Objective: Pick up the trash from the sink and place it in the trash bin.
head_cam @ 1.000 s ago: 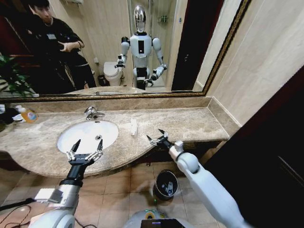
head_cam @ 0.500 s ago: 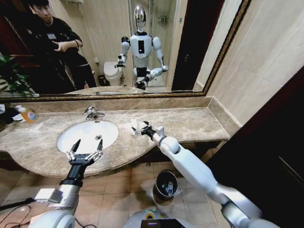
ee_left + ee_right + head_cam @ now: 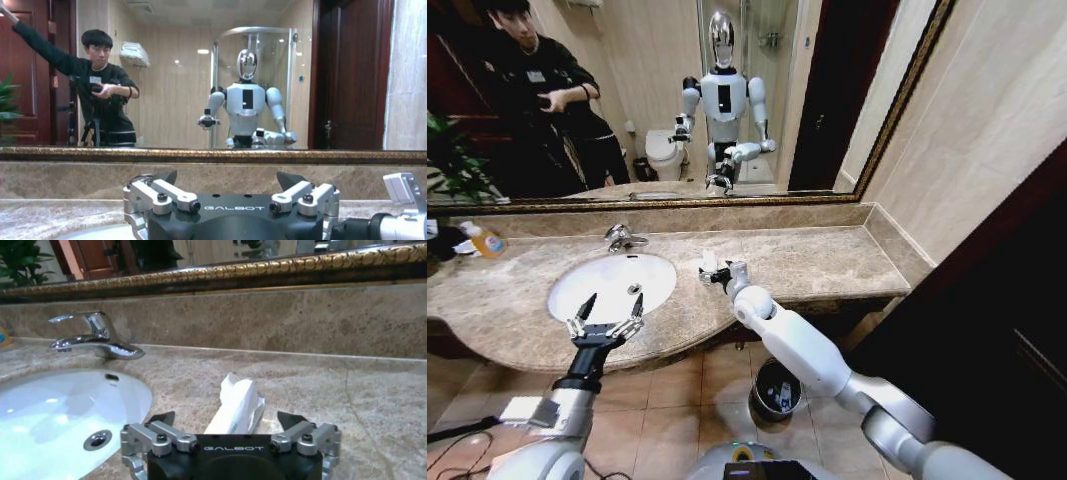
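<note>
The marble table (image 3: 827,260) carries the white sink (image 3: 612,285), and in the head view the trash bin (image 3: 777,388) stands on the floor below the table's front edge, to the right of the sink. The left gripper (image 3: 605,318) hangs over the sink's near rim with fingers apart, while the right gripper (image 3: 714,272) is just right of the sink, over a white piece of trash (image 3: 708,262) lying on the table. The right wrist view adds what the head view does not: the white trash (image 3: 235,405) lies between the spread fingers, not clamped, with the faucet (image 3: 93,337) behind the sink.
</note>
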Available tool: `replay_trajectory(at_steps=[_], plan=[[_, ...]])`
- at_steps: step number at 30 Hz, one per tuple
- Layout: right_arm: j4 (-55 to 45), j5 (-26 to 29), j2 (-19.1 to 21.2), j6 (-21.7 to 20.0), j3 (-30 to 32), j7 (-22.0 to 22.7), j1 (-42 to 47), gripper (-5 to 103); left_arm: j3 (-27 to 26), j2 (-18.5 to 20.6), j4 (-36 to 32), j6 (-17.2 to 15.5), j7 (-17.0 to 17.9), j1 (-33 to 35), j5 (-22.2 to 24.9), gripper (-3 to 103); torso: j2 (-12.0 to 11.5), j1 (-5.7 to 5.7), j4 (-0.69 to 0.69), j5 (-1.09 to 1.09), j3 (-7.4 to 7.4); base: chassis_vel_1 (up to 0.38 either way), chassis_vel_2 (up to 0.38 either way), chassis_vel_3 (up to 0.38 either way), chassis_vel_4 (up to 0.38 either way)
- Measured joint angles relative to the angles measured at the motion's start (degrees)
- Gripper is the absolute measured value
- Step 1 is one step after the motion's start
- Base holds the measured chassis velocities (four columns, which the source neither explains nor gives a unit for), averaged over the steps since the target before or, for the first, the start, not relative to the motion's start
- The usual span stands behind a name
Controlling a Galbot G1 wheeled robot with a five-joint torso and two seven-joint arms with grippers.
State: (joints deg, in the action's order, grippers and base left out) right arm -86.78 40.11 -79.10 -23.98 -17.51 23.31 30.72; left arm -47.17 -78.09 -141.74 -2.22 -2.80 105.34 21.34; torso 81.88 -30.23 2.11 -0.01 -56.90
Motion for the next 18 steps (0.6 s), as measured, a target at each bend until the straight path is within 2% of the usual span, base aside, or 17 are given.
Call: replay_trajectory(at_steps=[3,7,8,11,13,14,16,18], plan=[[0.03,-0.21,-0.05,0.00,-0.19,0.00,0.33,97,0.00,0.00,0.00,0.00,0.00,0.00,0.00,100,0.00,0.00,0.00,0.01,0.00,0.000,0.000,0.000,0.000],[0.47,-0.74,0.14,0.31,-0.42,0.10,0.96,78,0.00,0.00,0.00,0.00,0.00,0.00,0.00,100,0.00,0.00,0.00,0.01,0.00,0.000,0.000,0.000,0.000],[0.47,-0.74,0.14,0.31,-0.42,0.10,0.96,78,0.00,0.00,0.00,0.00,0.00,0.00,0.00,100,0.00,0.00,0.00,0.01,0.00,0.000,0.000,0.000,0.000],[0.89,-1.79,0.78,0.74,-0.74,-0.07,1.33,61,0.00,0.00,0.00,0.00,0.00,0.00,0.00,100,0.00,0.00,0.00,0.01,0.00,0.000,0.000,0.000,0.000],[0.91,-2.02,0.94,0.81,-0.81,-0.18,1.38,61,0.00,0.00,0.00,0.00,0.00,0.00,0.00,100,0.00,0.00,0.00,0.01,0.00,0.000,0.000,0.000,0.000],[0.90,-2.32,1.31,0.93,-0.98,-0.38,1.51,51,0.00,0.00,0.00,0.00,0.00,0.00,0.00,100,0.00,0.00,0.00,0.01,0.00,0.000,0.000,0.000,0.000],[0.83,-2.35,1.45,0.93,-1.05,-0.44,1.57,51,0.00,0.00,0.00,0.00,0.00,0.00,0.00,100,0.00,0.00,0.00,0.01,0.00,0.000,0.000,0.000,0.000],[0.64,-2.37,1.64,1.00,-1.17,-0.50,1.64,40,0.00,0.00,0.00,0.00,0.00,0.00,0.00,100,0.00,0.00,0.00,0.01,0.00,0.000,0.000,0.000,0.000]])
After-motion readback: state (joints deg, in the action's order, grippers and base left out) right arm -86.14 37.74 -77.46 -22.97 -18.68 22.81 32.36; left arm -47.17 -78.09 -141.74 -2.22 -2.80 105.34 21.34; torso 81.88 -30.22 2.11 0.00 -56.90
